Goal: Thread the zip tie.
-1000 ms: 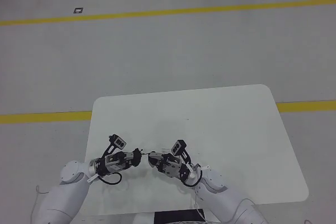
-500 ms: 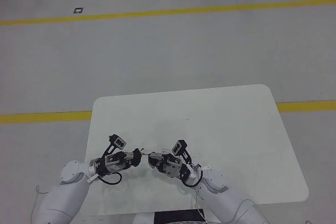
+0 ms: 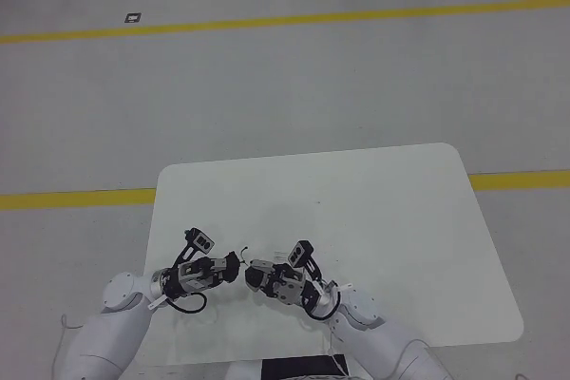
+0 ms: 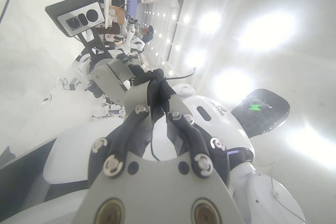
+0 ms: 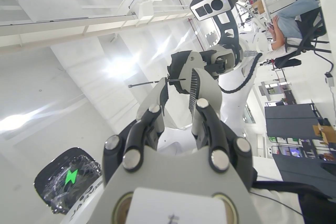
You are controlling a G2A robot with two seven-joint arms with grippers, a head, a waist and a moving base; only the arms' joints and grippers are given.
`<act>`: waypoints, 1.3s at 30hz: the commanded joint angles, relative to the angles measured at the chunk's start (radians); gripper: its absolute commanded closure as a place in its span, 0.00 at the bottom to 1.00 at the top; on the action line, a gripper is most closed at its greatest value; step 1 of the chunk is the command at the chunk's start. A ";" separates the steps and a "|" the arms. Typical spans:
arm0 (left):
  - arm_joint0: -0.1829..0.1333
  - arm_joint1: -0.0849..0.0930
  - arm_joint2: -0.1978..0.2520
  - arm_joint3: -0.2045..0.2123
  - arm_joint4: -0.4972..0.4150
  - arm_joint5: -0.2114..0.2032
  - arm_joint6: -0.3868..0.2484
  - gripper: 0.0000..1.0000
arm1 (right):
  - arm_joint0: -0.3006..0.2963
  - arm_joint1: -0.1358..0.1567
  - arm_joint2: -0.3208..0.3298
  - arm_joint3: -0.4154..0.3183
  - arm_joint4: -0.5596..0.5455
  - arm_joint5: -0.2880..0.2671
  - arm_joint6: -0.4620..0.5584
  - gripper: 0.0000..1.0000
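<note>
Now L fingers point(image 4: 157, 89) clamped on thin black zip tie point(image 5: 143, 83); R fingers point(image 3: 251, 275) part-open, tie tip between ribbed pads point(image 5: 194, 86).

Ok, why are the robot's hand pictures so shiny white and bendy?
Left wrist view: ceiling lights flare into big white blobs beyond the left gripper, washing out the room. Right wrist view: softer glare, so the thin zip tie stands out dark; beams curve from the wide lens. Top view: even light, faint shadows on the table.
</note>
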 commanded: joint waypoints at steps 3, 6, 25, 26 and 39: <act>0.000 0.000 0.000 0.000 0.000 0.000 0.000 1.00 | 0.002 -0.003 -0.007 0.006 0.004 -0.002 0.000 0.77; 0.000 0.000 0.000 0.000 0.000 0.000 0.000 1.00 | 0.005 -0.005 -0.008 0.008 0.010 -0.007 -0.001 0.75; 0.000 0.000 0.000 0.000 0.000 0.000 0.000 1.00 | 0.027 -0.017 -0.018 0.021 0.029 -0.029 0.003 1.00; 0.000 0.000 0.000 0.000 0.000 0.000 0.000 1.00 | 0.026 -0.017 -0.017 0.021 0.029 -0.031 0.004 1.00; 0.000 0.000 0.000 0.000 0.000 0.000 0.000 1.00 | 0.002 -0.007 0.016 0.013 0.012 -0.044 0.007 1.00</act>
